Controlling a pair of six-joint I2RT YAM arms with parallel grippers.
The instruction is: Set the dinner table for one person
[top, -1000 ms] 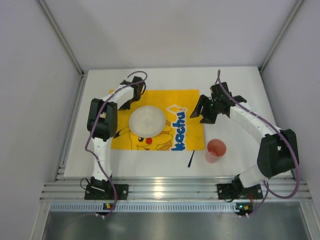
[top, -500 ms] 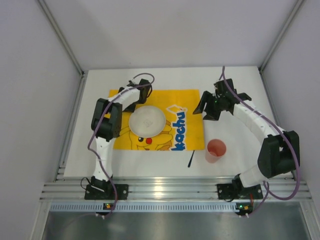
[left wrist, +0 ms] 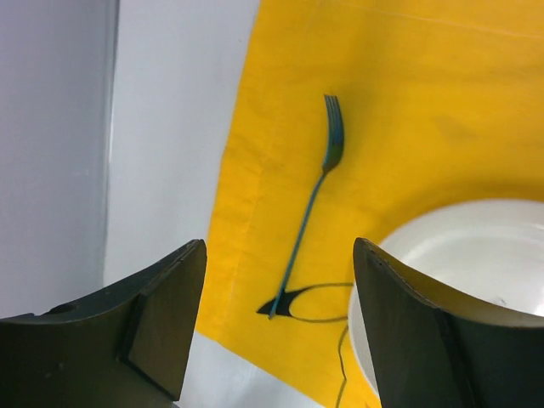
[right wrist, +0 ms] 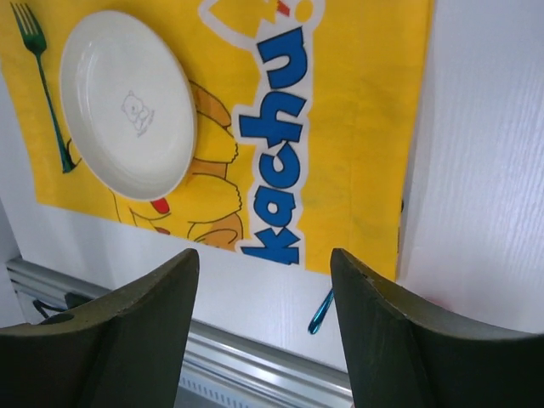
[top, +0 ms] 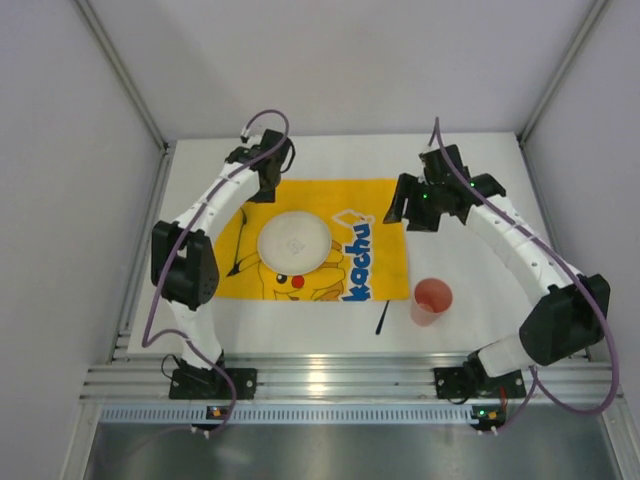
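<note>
Letting go of the fork (left wrist: 316, 191) is the change. My left claw (left wrist: 279, 255), pinched shut beside the plate (left wrist: 459, 272) a second ago, now stands wide and empty, drawn back to the far left corner of the yellow cloth (left wrist: 408, 102). I judge the fork placed, left of the plate, on the cloth spread over the white tabletop (top: 470, 160). My right claw (right wrist: 263, 263) hangs spread, holding nothing. The fork is thin, teal and glossy, the plate round, smooth and cream, the cloth flat with a matte print.

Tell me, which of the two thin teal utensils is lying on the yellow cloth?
The fork left of the white plate; the other utensil lies off the cloth on the bare table near the pink cup.
</note>
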